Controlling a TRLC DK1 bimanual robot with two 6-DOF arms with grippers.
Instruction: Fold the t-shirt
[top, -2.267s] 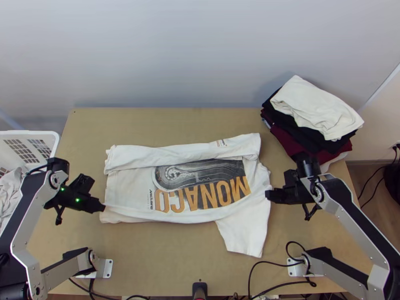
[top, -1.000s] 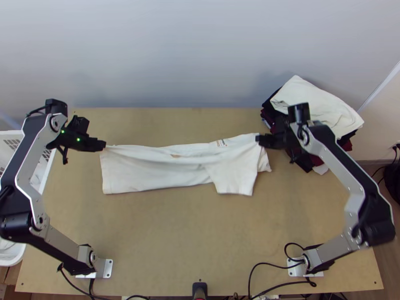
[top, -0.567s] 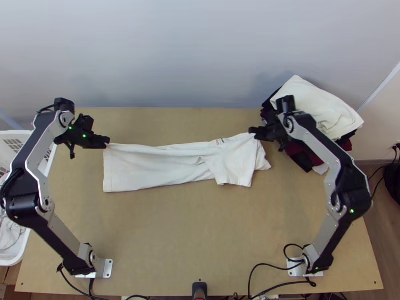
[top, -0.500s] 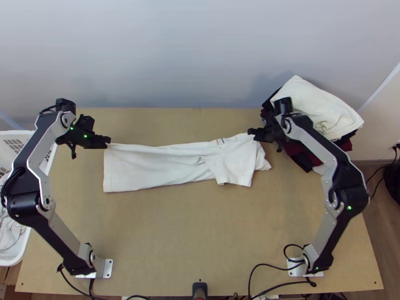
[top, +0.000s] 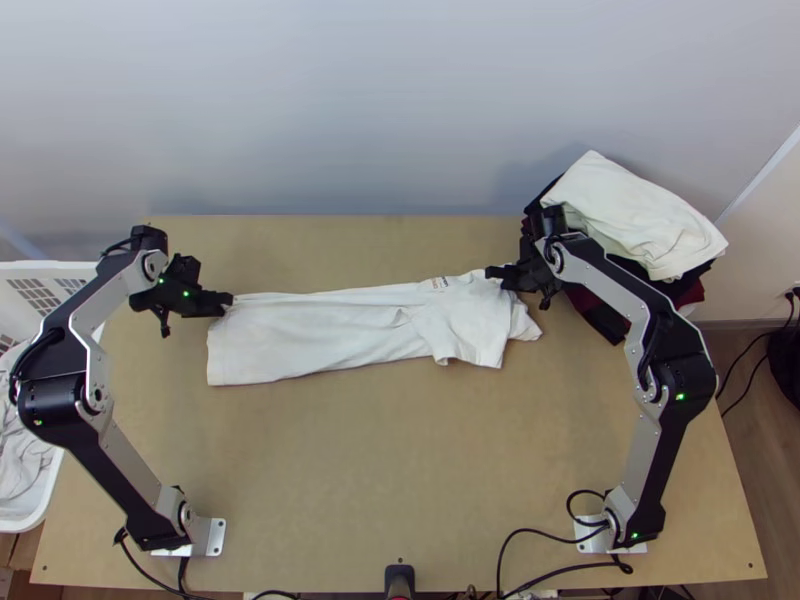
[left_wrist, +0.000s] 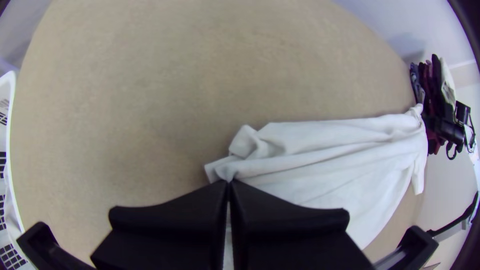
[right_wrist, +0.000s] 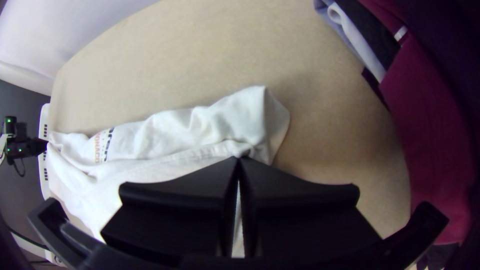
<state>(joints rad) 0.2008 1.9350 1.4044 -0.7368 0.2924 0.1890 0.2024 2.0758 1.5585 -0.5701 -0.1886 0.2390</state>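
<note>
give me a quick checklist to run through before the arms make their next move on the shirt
1. Left gripper shut on the shirt, at the strip's far left corner: ok
2. Right gripper shut on the shirt near its far right corner: ok
3. Shirt laid as one long strip across the table: ok
4. Cloth smooth: not ok, it bunches and creases by the left gripper
5. Hidden layers lined up underneath: cannot tell
6. Right gripper clear of the clothes stack: cannot tell, they are close in the top view
</note>
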